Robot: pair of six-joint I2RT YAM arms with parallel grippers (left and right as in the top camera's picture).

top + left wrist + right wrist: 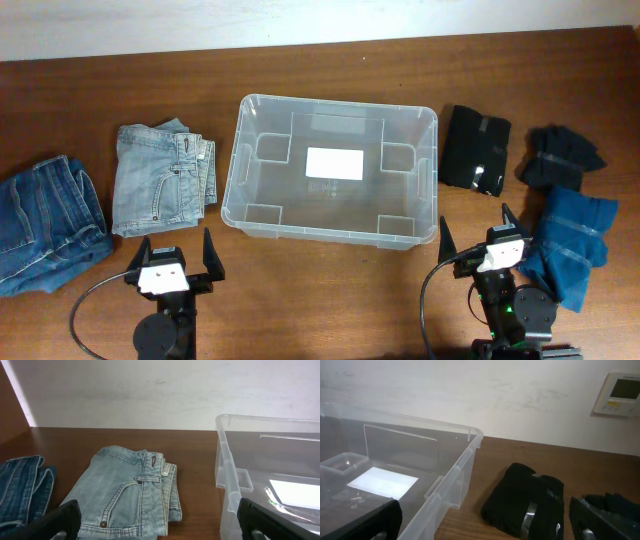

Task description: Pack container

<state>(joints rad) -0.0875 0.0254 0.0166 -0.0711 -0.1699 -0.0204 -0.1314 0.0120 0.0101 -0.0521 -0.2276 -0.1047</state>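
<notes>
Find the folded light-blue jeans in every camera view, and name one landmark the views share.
Overhead: light-blue jeans lie left of centre, just left of the container.
Left wrist: bottom centre, container wall to the right.
Right wrist: not in view.
Shared landmark: the container's white label, seen in all three views.

On my overhead feed both arms are matte black. The left pincer (176,247) and the right pincer (476,228) each have two dark, tapering fingers set on a white block (163,272). A thin black cable (84,312) loops beside each round base. A green light (507,308) glows on the right arm.
</notes>
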